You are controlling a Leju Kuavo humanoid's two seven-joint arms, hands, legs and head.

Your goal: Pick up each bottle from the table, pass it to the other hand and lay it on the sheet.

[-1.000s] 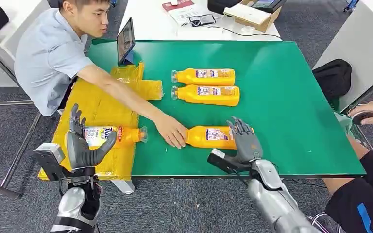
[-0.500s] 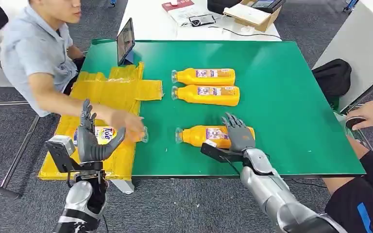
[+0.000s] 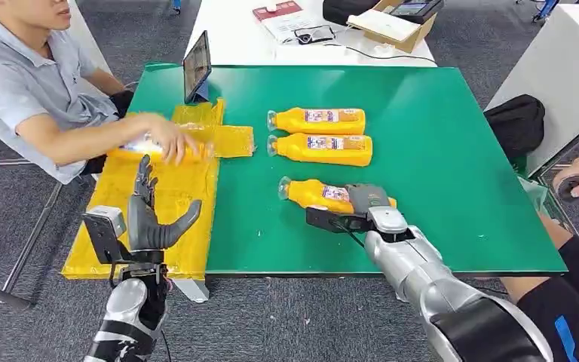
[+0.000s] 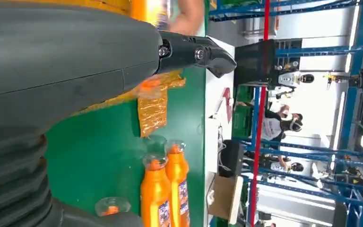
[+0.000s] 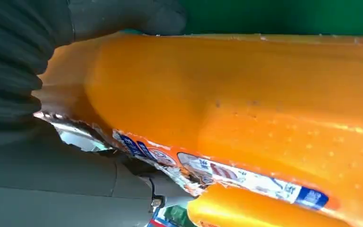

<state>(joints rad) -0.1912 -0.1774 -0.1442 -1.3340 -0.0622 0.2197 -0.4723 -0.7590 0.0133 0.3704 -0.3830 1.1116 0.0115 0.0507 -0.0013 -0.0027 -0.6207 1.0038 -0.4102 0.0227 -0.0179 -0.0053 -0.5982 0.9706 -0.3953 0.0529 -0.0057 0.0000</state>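
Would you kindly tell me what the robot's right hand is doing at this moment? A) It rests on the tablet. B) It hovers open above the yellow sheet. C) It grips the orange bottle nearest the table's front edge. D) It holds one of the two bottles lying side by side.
C: the right hand is wrapped around the nearest bottle on the green table, and the right wrist view shows its fingers against the orange body.
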